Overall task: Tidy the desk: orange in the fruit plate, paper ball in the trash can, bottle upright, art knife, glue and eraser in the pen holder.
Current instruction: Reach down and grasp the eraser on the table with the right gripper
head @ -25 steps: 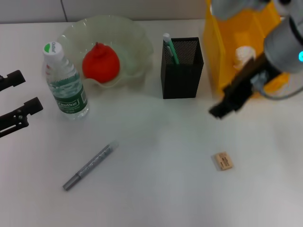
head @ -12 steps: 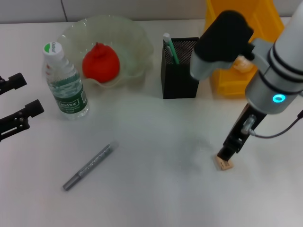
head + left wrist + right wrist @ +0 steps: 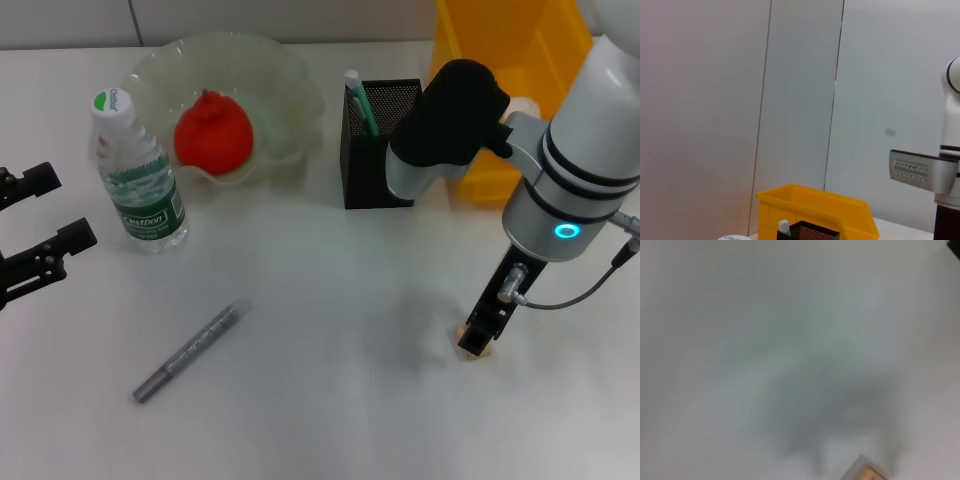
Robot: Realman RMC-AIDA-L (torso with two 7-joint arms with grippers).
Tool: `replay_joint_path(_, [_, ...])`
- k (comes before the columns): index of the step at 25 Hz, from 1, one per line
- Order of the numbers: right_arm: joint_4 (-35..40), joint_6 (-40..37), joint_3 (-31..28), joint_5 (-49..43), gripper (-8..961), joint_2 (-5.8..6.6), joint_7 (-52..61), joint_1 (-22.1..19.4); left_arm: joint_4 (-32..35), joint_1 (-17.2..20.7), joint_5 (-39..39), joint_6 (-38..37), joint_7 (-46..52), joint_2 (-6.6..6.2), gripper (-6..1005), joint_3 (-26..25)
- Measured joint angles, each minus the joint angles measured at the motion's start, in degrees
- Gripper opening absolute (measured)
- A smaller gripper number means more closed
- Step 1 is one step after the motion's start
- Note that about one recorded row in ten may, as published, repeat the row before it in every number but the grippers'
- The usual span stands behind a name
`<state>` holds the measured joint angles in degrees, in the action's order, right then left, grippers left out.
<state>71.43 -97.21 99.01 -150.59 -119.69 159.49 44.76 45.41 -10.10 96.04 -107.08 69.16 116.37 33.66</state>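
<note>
- Right end effector [image 3: 476, 342] down on eraser [image 3: 484, 353] on counter [image 3: 330, 400], right of centre; finger state impossible to tell.
- Left end effector [image 3: 35, 225] open at left edge, beside upright bottle [image 3: 137, 175].

Head view: the table [image 3: 330, 400] is seen from above, looking forward and down, at moderate range. Left wrist view: aimed nearly level across the scene toward the back wall [image 3: 705, 100]; the yellow bin [image 3: 815, 207] and pen holder [image 3: 807, 232] are shared with the head view. Right wrist view: held very close over the table, where the eraser [image 3: 867, 473] is cut at the frame edge.
</note>
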Motion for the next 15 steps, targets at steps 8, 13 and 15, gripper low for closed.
replay_joint_path(8, [-0.6,1.2,2.8,0.0,585,-0.04,0.2,0.3,0.0,-0.3,0.0,0.3,0.0,0.08,757,0.0])
replay_joint_path(13, [-1.6,2.5,2.9,-0.3,585,-0.02,0.2,0.4,0.0,-0.2,0.0,0.4,0.0,0.09,757,0.0])
replay_joint_path(15, [-2.0,2.7,3.0,-0.4,622,-0.01,0.2,0.4,0.0,-0.1,0.0,0.4,0.0,0.09,757,0.0])
